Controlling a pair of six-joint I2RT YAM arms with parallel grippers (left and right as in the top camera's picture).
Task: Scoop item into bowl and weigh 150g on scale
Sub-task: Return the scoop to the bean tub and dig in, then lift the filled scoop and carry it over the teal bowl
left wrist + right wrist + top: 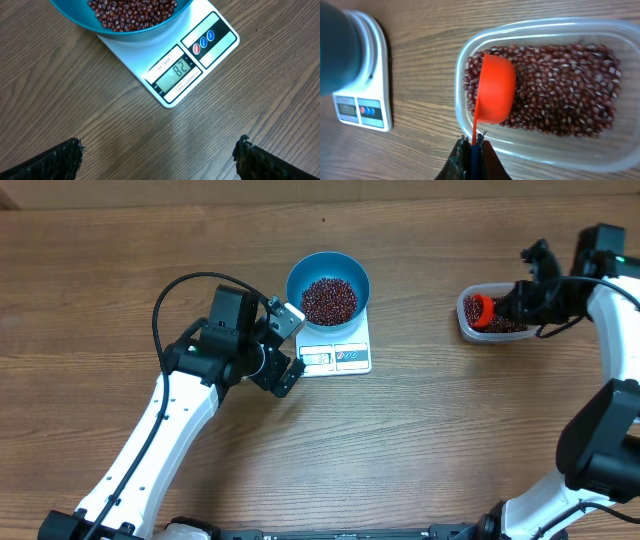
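A bright blue bowl (pixel 328 280) partly filled with dark red-brown beans (pixel 328 300) stands on the small white scale (pixel 340 357); its display (pixel 177 71) is lit. My left gripper (pixel 288 350) hovers open over bare wood just left of the scale's front edge, nothing between its fingers (pixel 60 160). At the right, my right gripper (pixel 473 145) is shut on the handle of an orange scoop (pixel 495 90), which is tipped on its side over the beans (pixel 560 95) in a clear plastic tub (pixel 490 315).
The wooden table runs around everything. The left arm's black cable (pixel 170 300) loops above its wrist. The right arm (pixel 600 410) rises along the right edge. The tub's clear rim (pixel 520 145) lies just in front of the right fingers.
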